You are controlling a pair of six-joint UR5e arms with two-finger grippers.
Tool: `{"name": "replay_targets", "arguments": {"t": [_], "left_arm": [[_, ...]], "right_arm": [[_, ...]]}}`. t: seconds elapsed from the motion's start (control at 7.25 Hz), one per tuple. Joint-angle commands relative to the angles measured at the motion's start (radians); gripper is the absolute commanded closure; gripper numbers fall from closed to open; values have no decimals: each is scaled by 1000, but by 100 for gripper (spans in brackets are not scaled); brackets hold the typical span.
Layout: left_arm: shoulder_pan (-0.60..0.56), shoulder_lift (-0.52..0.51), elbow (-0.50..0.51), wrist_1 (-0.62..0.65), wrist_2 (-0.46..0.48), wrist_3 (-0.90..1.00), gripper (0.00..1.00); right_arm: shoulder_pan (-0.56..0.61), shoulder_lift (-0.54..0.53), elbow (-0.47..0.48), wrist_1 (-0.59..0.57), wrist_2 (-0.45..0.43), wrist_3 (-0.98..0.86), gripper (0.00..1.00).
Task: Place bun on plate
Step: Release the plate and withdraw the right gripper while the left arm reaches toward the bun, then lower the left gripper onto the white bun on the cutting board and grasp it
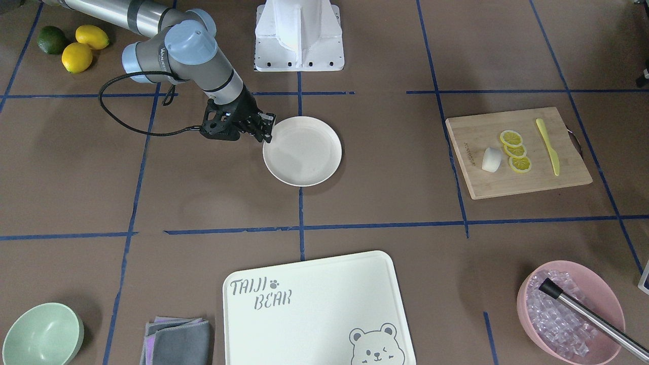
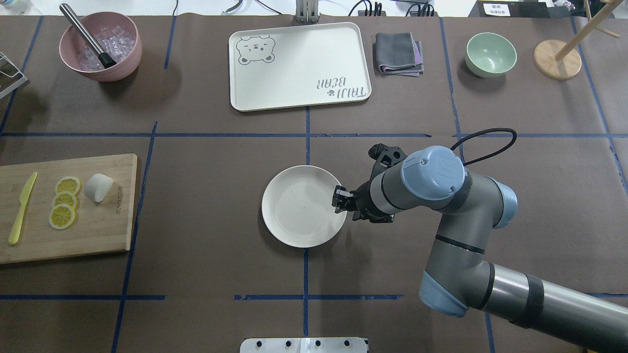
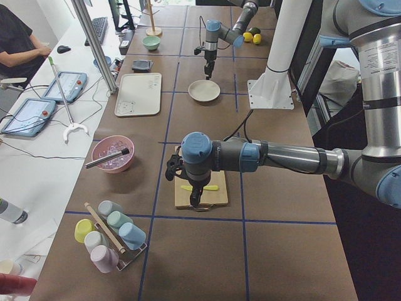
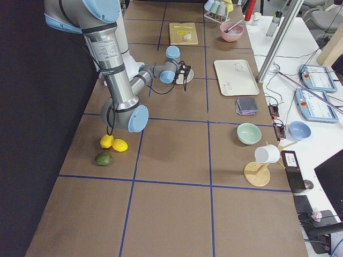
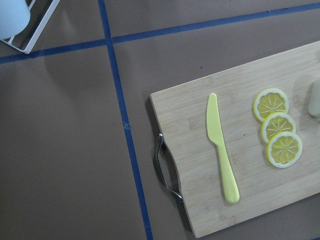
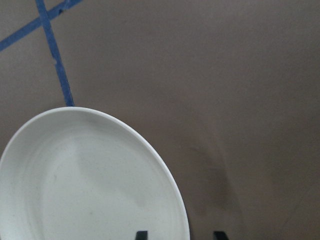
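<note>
Tray [image 1: 314, 289]: nearest the front-facing camera, at the table's [image 1: 203, 192] near edge, with a bear print; it sits at 6 o'clock from the plate in that view.
Plate [image 2: 299, 215]: lies flat at mid-table with a bare face.
Right gripper [image 2: 339, 198]: at the plate's 3 o'clock rim in the overhead view. It is spread. In the wrist view one fingertip [image 6: 141, 235] shows over the plate's inside and the other outside the rim. Whether either touches the plate cannot be told.
Bun [image 2: 98, 187]: lies on the cutting board [image 2: 98, 230], well apart from the plate and at 9 o'clock from it in the overhead view.
Lemon slices [image 2: 64, 202]: three in an overlapping row, just beside the bun at its 9 o'clock.
Knife [image 2: 22, 208]: yellow, on the board at 9 o'clock from the slices.
Left gripper [image 3: 196, 202]: hangs over the cutting board in the left side view. It is spread.
</note>
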Motion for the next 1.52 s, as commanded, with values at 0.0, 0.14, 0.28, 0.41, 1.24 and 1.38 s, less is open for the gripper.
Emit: {"name": "replay_targets", "arguments": {"t": [0.0,0.14,0.28,0.41,1.24,1.38], "left_arm": [[14,0,-59,-30,-58,-41,0],[90,-8,-98,-84,-57,-126,0],[192,-13,-87,-184,-38,-215,0],[278,-28,-87,-264,18,-339,0],[626,-338,215,-428,278,-660,1],[634,-338,220,-436,279,-661,1]], "right_arm": [[143,-101,102,-55,151,-23,0],[235,-147,118,-65,244,-117,0],[303,-220,118,-63,275,-281,0],[378,-306,115,-63,330,-463,0],[552,-450,89,-65,412,-790,0],[552,-450,89,-65,413,-790,0]]}}
